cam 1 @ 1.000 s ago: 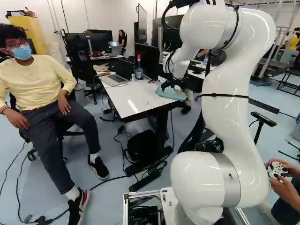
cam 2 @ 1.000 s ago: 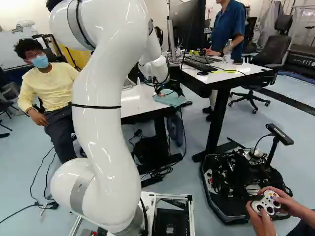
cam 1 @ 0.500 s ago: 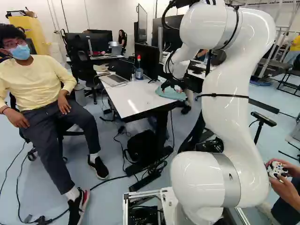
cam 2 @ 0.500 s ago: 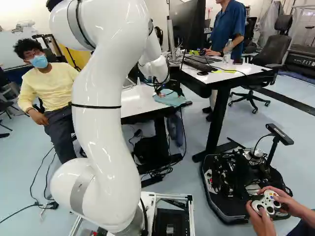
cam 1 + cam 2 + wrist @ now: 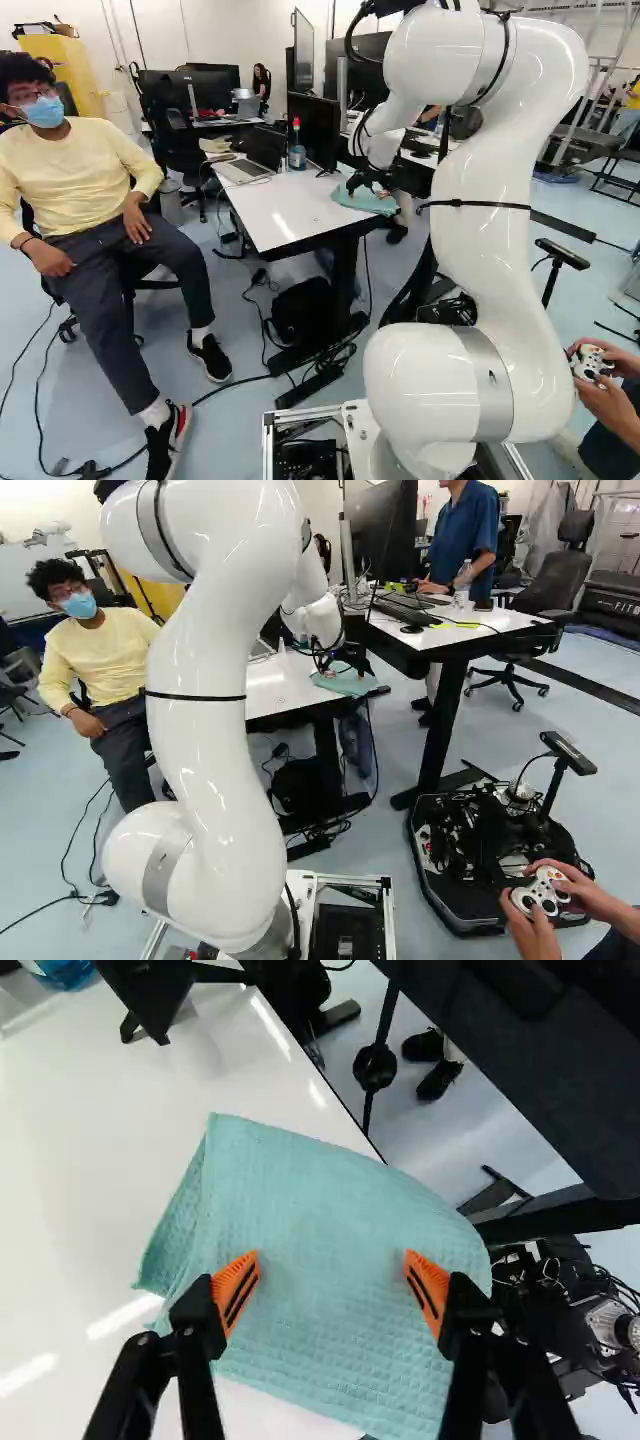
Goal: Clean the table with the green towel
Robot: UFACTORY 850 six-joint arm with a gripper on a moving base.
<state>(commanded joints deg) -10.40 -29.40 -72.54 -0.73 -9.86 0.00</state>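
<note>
Spreading beneath and ahead of the black two-finger gripper's [image 5: 332, 1266] released, wide-apart fingers, the green waffle-weave towel [image 5: 310, 1185] reaches past both, along the white tabletop's [image 5: 80, 1170] edge.

Green towel [image 5: 330, 1330] — partly outside wrist view

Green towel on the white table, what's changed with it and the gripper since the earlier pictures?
Nothing clearly: the towel shows no visible move on the table, and the gripper has shifted slightly over it at most. Its fingers now stand open. The base stayed put.
</note>
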